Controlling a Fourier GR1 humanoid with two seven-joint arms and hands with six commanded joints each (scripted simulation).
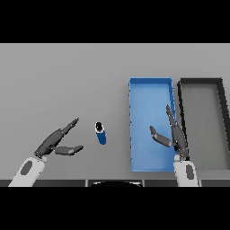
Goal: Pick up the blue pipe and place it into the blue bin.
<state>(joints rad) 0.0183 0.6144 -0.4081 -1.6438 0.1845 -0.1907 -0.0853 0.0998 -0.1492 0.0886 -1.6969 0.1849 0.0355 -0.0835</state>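
Nothing of the task can be counted as done. The blue pipe (pixel 101 134) is seen standing on the grey worktop (pixel 63 81), free of both hands, with its dark open end turned towards about eleven o'clock. It lies well outside the blue bin (pixel 151 87), which sits at its three o'clock, a strip of bare worktop between the two.

The left hand (pixel 56 143) is held at the pipe's nine o'clock, near it but not touching. Its fingers are stretched out and its thumb is spread apart from them, so nothing is gripped. The right hand (pixel 173 134) is shown over the right side of the blue bin, likewise spread, with fingers straight and thumb pointing towards ten o'clock; nothing is held in it.

The bin appears to hold nothing but its own blue floor. A black bin (pixel 200 81) is set just beside it at three o'clock and has no part in the task.

Everything is judged to be left: the pipe has to be reached and grasped, lifted, carried towards three o'clock over the near wall of the blue bin, and released inside. The left hand is judged the better placed for the grasp.
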